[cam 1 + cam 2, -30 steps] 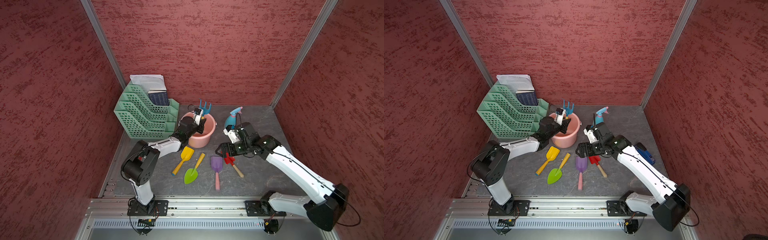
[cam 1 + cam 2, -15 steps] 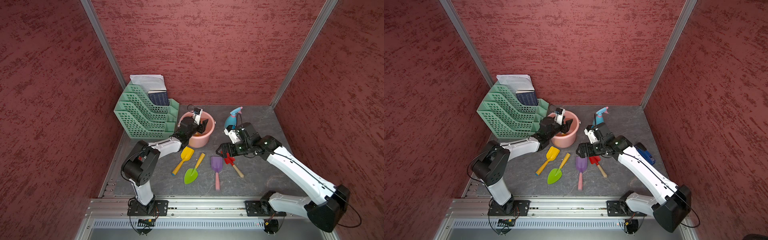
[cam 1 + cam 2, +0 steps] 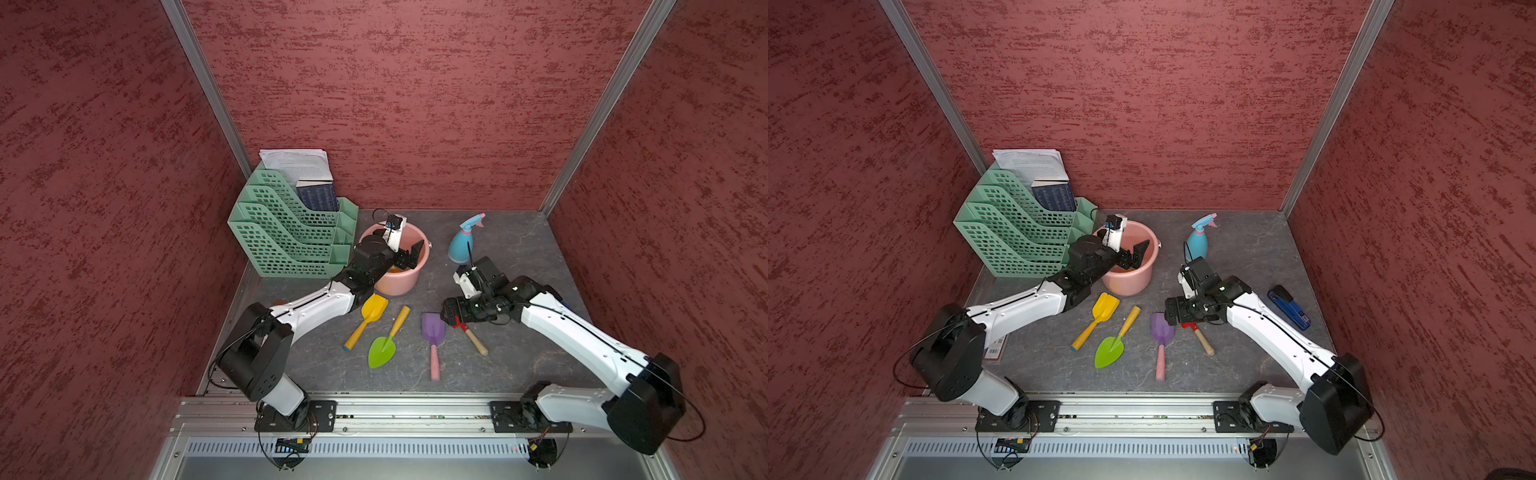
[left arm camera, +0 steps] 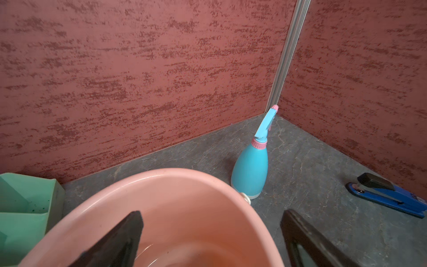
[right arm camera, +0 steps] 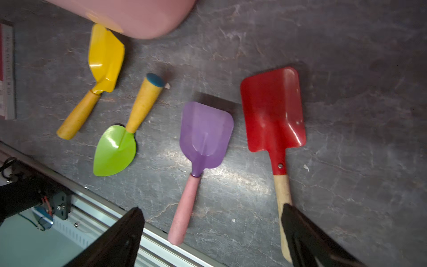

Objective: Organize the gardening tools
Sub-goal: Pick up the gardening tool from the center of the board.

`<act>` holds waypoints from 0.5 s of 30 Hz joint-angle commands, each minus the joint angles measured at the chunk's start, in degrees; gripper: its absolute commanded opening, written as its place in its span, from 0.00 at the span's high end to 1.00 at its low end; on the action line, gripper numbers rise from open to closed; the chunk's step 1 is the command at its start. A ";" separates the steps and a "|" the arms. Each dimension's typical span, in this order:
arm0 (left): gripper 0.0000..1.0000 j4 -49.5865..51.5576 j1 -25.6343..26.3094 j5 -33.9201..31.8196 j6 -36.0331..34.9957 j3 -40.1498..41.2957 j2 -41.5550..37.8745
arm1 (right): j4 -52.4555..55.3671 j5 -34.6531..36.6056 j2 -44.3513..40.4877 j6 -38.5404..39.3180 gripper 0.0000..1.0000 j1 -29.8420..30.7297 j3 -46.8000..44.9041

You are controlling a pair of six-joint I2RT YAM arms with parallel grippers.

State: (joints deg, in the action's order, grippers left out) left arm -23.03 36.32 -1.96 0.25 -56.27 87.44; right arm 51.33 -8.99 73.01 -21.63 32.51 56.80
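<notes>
The red shovel, purple shovel, green trowel and yellow shovel lie flat in a row on the near desk. The spray bottle stands far back, right of the pink bucket. They look light and stiff, with shiny, slippery blades, so the thick handles seem best to grab. The right jaws hang wide apart above the purple and red handles, and the left jaws are wide apart over the bucket's rim. Only the right wrist view shows the whole red blade. In both top views the right arm hides most of it.
</notes>
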 commanded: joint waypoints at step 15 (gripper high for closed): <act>0.00 26.43 3.75 3.19 12.22 13.34 -31.03 | -3.34 8.93 11.98 -2.15 0.22 -1.66 -7.16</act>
State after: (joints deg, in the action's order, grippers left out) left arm -1.41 39.88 1.08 9.19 -44.31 58.81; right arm 49.93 -3.27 82.52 -23.59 31.33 50.54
